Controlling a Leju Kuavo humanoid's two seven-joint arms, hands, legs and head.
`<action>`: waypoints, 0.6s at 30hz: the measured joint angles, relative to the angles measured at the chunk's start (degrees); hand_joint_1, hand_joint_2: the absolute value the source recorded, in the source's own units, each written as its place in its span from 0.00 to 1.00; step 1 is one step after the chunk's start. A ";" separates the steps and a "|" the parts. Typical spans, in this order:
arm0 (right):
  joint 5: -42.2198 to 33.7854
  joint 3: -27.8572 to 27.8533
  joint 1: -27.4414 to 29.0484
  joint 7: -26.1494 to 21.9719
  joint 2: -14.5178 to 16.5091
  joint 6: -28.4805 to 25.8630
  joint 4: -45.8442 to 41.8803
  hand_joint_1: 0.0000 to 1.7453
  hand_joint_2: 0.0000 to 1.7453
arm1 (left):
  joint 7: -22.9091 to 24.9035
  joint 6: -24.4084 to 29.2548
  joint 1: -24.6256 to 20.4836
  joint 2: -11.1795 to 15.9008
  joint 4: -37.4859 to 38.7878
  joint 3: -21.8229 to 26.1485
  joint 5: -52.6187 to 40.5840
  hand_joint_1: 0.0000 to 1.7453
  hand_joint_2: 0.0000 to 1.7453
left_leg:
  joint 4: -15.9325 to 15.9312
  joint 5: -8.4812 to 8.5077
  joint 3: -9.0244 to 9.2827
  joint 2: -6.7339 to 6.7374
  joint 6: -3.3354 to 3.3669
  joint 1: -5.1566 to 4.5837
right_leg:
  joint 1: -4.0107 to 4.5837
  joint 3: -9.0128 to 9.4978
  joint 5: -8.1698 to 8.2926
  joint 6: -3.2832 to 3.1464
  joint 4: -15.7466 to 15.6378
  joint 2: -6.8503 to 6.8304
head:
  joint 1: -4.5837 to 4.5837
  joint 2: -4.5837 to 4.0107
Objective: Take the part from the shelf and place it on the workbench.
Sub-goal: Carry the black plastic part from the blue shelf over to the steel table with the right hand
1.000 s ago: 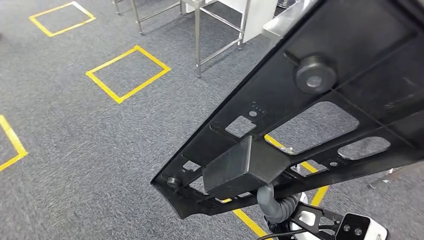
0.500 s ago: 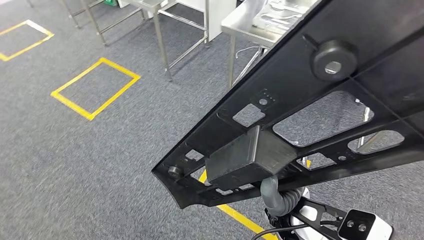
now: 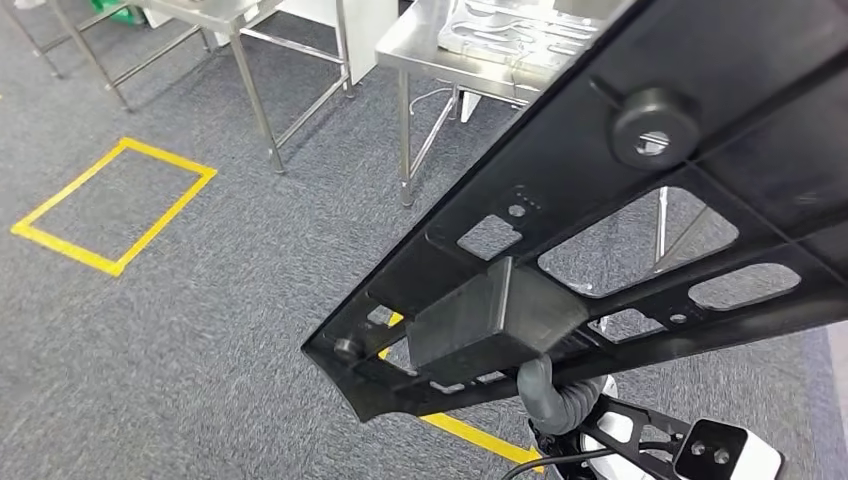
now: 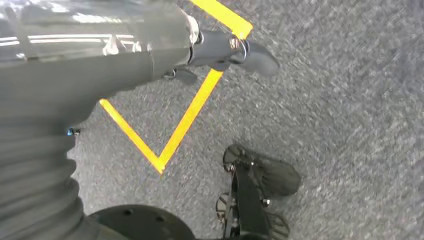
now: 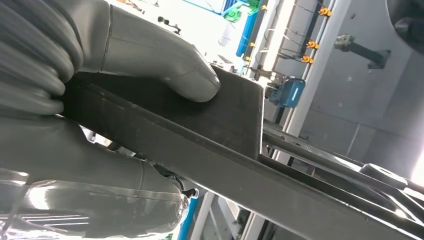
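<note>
Grey carpet with a yellow taped square lies left; the left hand hangs over it, fingers' state unclear. Rightward, the right hand grips the black part, carried aloft; the steel workbench awaits placement.

Head view: even overhead light, sharp, soft shadows under steel table. Left wrist view: motion blur on carpet, glare streaks on left hand. Right wrist view: backgrd overexposed, near surfaces soft-focus.
</note>
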 joint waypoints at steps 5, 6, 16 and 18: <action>0.02 0.01 1.12 0.02 -0.02 0.28 0.02 1.00 1.00 | -0.03 0.22 0.28 -0.12 0.00 0.02 0.66 0.00 1.00 | 0.05 -0.70 0.49 3.49 -0.11 -0.11 | -0.62 -3.01 0.19 0.67 4.91 -2.25 | 0.00 0.00; 0.02 0.01 1.19 0.02 -0.02 0.32 0.02 1.00 1.00 | -0.04 0.22 0.26 -0.18 0.00 0.03 0.75 0.00 1.00 | 0.05 -0.93 0.81 4.10 -0.31 -0.15 | -0.54 -0.81 2.21 0.51 0.65 -3.43 | 0.00 0.00; 0.46 -0.03 2.07 -0.04 0.22 0.63 -0.24 1.00 1.00 | -0.56 0.06 0.08 -0.45 -0.02 0.15 0.80 0.00 1.00 | 10.76 -8.04 -2.32 1.91 -2.82 -0.01 | -0.06 3.86 4.80 -2.83 -8.16 -1.60 | -0.02 0.00; 0.53 -0.04 2.40 0.00 0.30 0.63 -0.24 1.00 1.00 | -0.52 -0.06 0.23 -0.48 -0.02 0.16 0.80 0.00 1.00 | 16.47 -9.43 -5.57 1.09 -2.95 0.01 | 0.04 3.95 4.76 -2.93 -8.12 -0.13 | -0.02 -0.01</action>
